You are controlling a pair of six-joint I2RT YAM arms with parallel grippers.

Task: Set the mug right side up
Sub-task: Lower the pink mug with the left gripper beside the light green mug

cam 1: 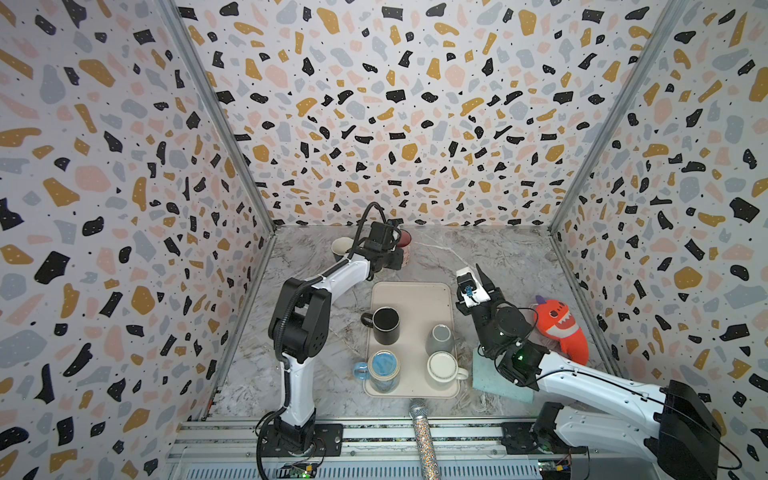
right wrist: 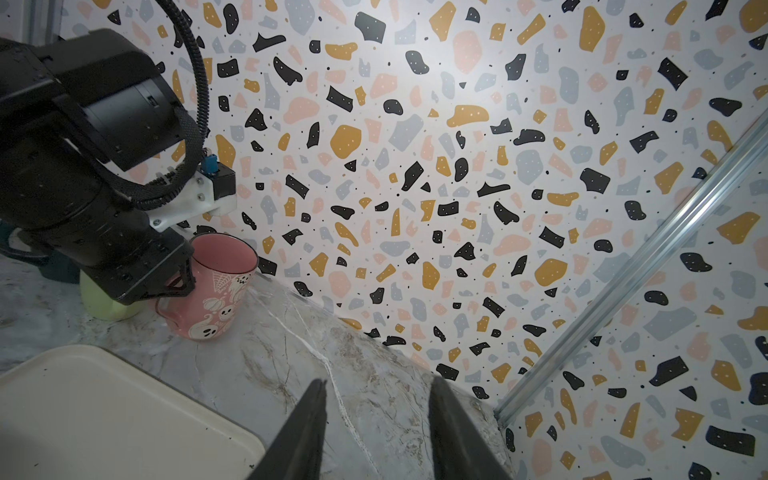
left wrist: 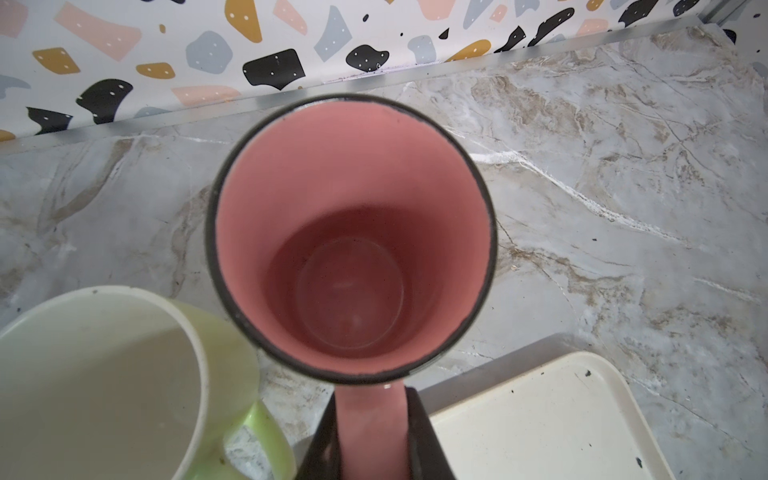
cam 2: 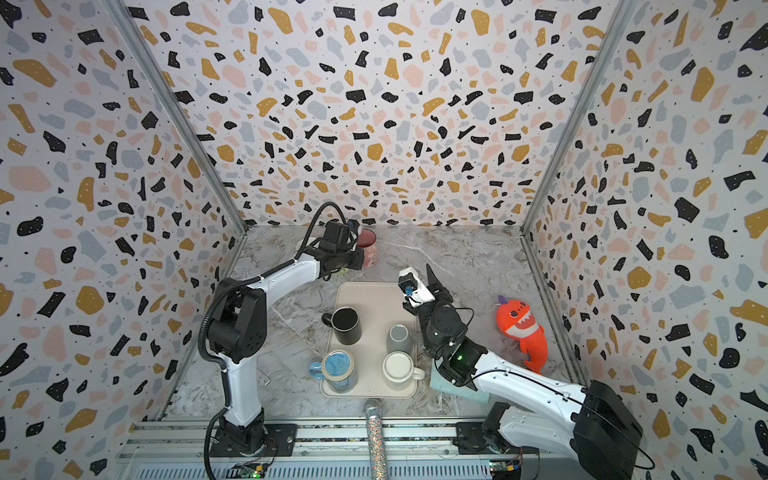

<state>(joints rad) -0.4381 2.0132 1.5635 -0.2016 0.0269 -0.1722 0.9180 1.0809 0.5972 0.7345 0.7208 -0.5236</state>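
Observation:
A pink mug (left wrist: 353,232) with white ghost prints (right wrist: 216,286) is held mouth up over the back of the marble table, seen in both top views (cam 1: 405,245) (cam 2: 368,245). Its base looks to be a little above the marble. My left gripper (left wrist: 371,395) is shut on the mug's pink handle, one black finger on each side, and shows in the right wrist view (right wrist: 178,278). My right gripper (right wrist: 376,384) is open and holds nothing; it hovers over the table right of the tray's far corner (cam 1: 484,278).
A pale green mug (left wrist: 104,374) stands close beside the pink one. The cream tray (cam 1: 411,299) carries a black mug (cam 1: 385,326), a grey cup (cam 1: 440,338), a blue mug (cam 1: 383,370) and a white mug (cam 1: 444,370). An orange plush (cam 1: 561,328), teal cloth (cam 1: 486,374) and glitter microphone (cam 1: 424,432) lie nearby.

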